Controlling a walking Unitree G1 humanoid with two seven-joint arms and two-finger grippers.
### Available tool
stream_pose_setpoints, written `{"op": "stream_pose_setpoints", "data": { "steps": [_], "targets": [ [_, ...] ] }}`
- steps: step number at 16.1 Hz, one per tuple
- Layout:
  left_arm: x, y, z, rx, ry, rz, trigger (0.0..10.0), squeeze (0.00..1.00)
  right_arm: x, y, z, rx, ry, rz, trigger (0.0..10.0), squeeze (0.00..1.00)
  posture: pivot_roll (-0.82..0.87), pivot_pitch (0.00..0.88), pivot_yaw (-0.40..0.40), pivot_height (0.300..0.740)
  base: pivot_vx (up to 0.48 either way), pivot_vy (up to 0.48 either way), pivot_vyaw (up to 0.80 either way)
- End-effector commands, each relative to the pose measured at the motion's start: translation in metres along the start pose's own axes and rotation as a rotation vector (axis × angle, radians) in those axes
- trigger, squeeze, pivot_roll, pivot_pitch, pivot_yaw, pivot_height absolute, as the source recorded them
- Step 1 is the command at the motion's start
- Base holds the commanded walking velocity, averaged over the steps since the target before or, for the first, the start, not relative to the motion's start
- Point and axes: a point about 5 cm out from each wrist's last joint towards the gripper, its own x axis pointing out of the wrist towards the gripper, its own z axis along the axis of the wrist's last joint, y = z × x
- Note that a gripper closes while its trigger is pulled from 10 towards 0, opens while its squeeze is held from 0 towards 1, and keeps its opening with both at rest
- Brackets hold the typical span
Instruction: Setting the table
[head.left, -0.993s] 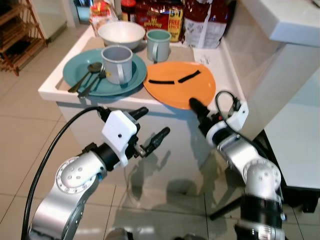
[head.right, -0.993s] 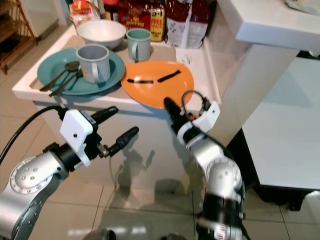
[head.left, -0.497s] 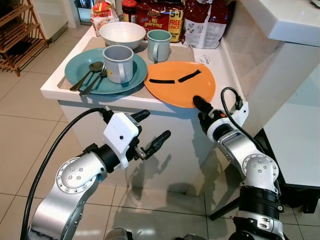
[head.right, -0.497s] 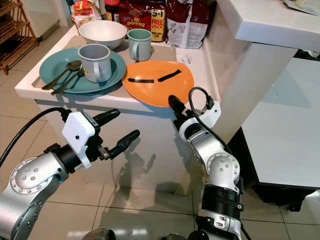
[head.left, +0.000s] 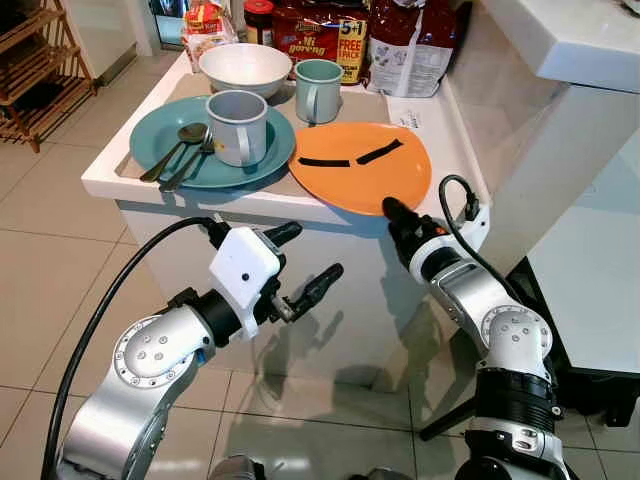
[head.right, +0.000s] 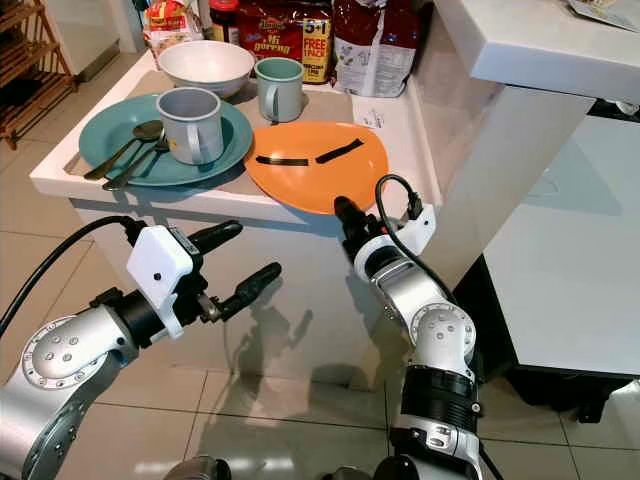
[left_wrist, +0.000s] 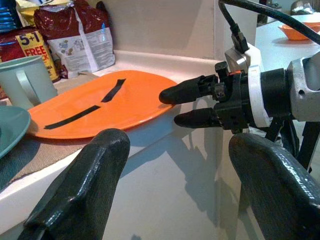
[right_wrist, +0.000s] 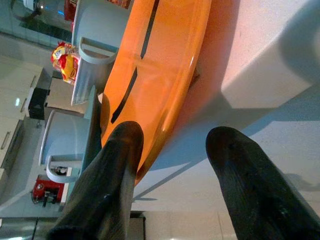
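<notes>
Nearest, left gripper (head.left: 305, 262) held open in front of the white counter (head.left: 105, 180), touching nothing. Right gripper (head.left: 392, 209) open at the near edge of the orange plate (head.left: 360, 165), one finger above the rim, one below. Beside it, teal plate (head.left: 160, 160) with spoon, fork and grey mug (head.left: 237, 125). Behind, white bowl (head.left: 245, 66), green mug (head.left: 318, 87), packets (head.left: 325, 35) reading "5+1 FREE".

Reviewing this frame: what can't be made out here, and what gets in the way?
- Whether the right gripper touches the orange plate: head views hide the lower finger under the upper one; the wrist views leave it unclear.
- Inside of the grey mug on the teal plate: its own wall hides the bottom.
- Inside of the green mug: same.
- Packets at the back: cut off by the top edge.
</notes>
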Motion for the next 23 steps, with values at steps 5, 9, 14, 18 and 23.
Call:
{"op": "stream_pose_setpoints", "data": {
  "steps": [5, 9, 14, 18, 23],
  "targets": [
    [0.001, -0.003, 0.003, 0.003, -0.001, -0.031, 10.0, 0.0, 0.003, 0.009, 0.001, 0.019, -0.008, 0.035, 0.0, 0.0, 0.1, 0.05, -0.071, 0.74, 0.0, 0.0, 0.0],
    [0.001, -0.003, 0.003, 0.003, -0.001, -0.034, 10.0, 0.0, 0.003, 0.01, 0.002, 0.016, -0.012, 0.039, 0.0, 0.0, 0.09, 0.05, -0.069, 0.74, 0.0, 0.0, 0.0],
    [0.002, -0.004, 0.003, 0.005, -0.002, -0.035, 10.0, 0.0, 0.003, 0.01, 0.003, 0.033, -0.018, 0.038, 0.0, 0.0, 0.09, 0.05, -0.068, 0.74, 0.0, 0.0, 0.0],
    [0.002, -0.003, 0.003, 0.008, -0.002, -0.037, 10.0, 0.0, 0.003, 0.009, 0.005, 0.05, -0.029, 0.035, 0.0, 0.0, 0.09, 0.049, -0.066, 0.74, 0.0, 0.0, 0.0],
    [0.002, -0.002, 0.003, 0.01, -0.002, -0.038, 10.0, 0.0, 0.0, 0.008, 0.012, 0.103, -0.07, 0.02, 0.0, 0.0, 0.09, 0.048, -0.062, 0.74, 0.0, 0.0, 0.0]
  ]
}}
